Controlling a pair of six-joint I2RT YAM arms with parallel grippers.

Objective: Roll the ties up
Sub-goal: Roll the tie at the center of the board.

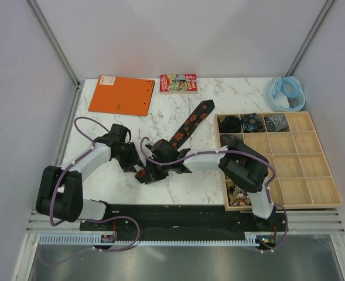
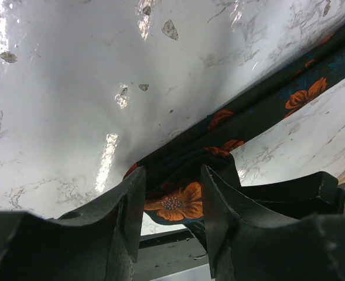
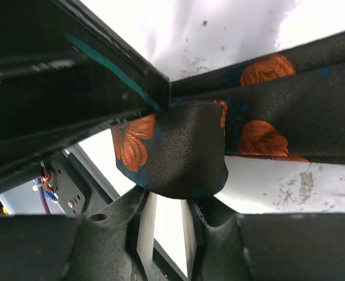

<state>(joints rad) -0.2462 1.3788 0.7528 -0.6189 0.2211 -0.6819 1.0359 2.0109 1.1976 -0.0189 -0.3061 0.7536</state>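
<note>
Left of the tray (image 1: 283, 205), my left tool (image 2: 172, 172) pinches the tie (image 2: 260, 111); right tool (image 3: 166, 202), I cannot tell; a loose pinch could drop the fold.

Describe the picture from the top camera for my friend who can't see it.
The left claw and the right claw meet at the near end of a black tie with orange flowers on a white marble table. At the right, a wooden tray holds three coiled ties in its back row.

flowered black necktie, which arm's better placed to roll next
Left, likely: the left end effector straddles the folded end of the black necktie with orange-red flowers, fabric filling its gap. The right end effector is at the fold too, its fingertips hidden by the fabric.
</note>
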